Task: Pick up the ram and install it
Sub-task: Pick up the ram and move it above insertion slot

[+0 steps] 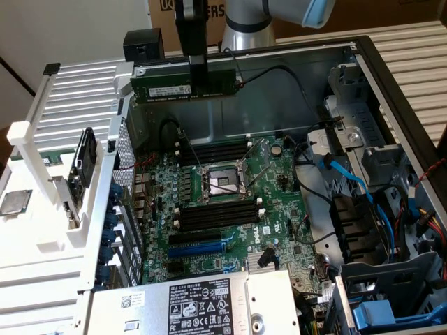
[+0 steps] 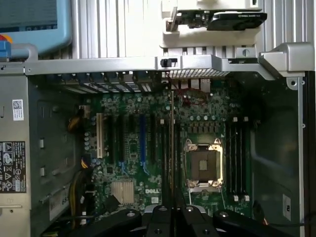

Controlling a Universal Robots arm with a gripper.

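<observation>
The gripper (image 1: 198, 73) held the ram (image 1: 160, 89) pinched between narrow fingers at mid-length, level above the open computer case (image 1: 293, 98); it looked light, stiff and fragile, best gripped by its edges

I log ram (image 1: 167, 87) dark green, black chips, white label | gripper (image 1: 198, 70) black | motherboard (image 1: 279, 202) green | memory slots (image 1: 213, 215) black | expansion slot (image 1: 198, 248) blue | cables (image 1: 357, 187) blue | power supply label (image 1: 202, 303) black, white print | side rack (image 1: 35, 237) white | ribbed panel (image 1: 84, 91) pale grey stripes | arm cap (image 1: 318, 10) light blue
</observation>
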